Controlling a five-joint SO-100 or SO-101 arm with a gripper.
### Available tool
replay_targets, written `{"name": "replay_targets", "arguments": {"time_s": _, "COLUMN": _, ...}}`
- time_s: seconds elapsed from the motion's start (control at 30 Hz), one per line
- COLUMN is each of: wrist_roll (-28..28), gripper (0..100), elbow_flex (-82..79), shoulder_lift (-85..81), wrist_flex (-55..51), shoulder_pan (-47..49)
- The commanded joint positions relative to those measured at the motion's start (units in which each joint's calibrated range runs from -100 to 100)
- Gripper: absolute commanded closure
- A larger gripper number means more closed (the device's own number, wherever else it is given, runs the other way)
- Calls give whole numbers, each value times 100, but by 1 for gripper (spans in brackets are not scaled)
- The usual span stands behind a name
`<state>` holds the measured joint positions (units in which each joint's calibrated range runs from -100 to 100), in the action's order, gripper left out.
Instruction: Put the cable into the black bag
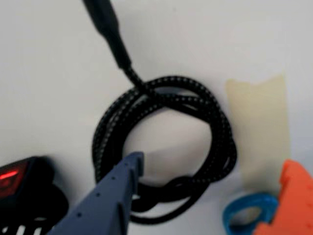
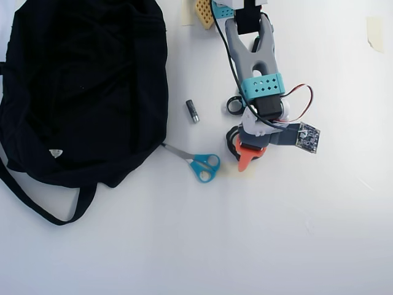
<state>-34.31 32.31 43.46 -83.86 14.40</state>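
While the arm [image 2: 258,67] reaches down from the upper middle of the overhead view, its gripper [image 2: 242,147] sits low over the cable [image 1: 166,147] on the white table [image 2: 295,233].

Wrist view: blue finger [image 1: 115,193] enters from the bottom left, its tip inside the coil's ring, near the left strands. Orange finger [image 1: 288,198] is at the bottom right corner, outside the coil. Jaws stand wide, the right side of the coil between them; nothing is pinched. Cannot tell whether the blue tip touches the cord.

Cable: black braided cord in a loose round coil, mid-frame in the wrist view, plug end running off to the upper left. From overhead only a small dark arc of it shows by the gripper, centre right of the frame.

Nearby: a strip of pale tape [image 1: 259,127] lies just right of the coil in the wrist view. Blue-handled scissors [image 2: 199,163] lie just left of the gripper overhead, blade tip at the edge of the black bag [image 2: 80,86]. The bag fills the upper left of the overhead frame, strap looping below it, well apart from the cable. A small grey cylinder [image 2: 193,111] and a black ring [image 2: 234,106] lie between bag and arm.
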Motion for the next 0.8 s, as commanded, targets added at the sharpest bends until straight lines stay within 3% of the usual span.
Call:
{"name": "replay_targets", "arguments": {"time_s": 0.0, "wrist_roll": -35, "gripper": 64, "elbow_flex": 426, "shoulder_lift": 69, "wrist_flex": 48, "shoulder_pan": -49}}
{"name": "replay_targets", "arguments": {"time_s": 0.77, "wrist_roll": -77, "gripper": 64, "elbow_flex": 551, "shoulder_lift": 708, "wrist_flex": 48, "shoulder_pan": -161}}
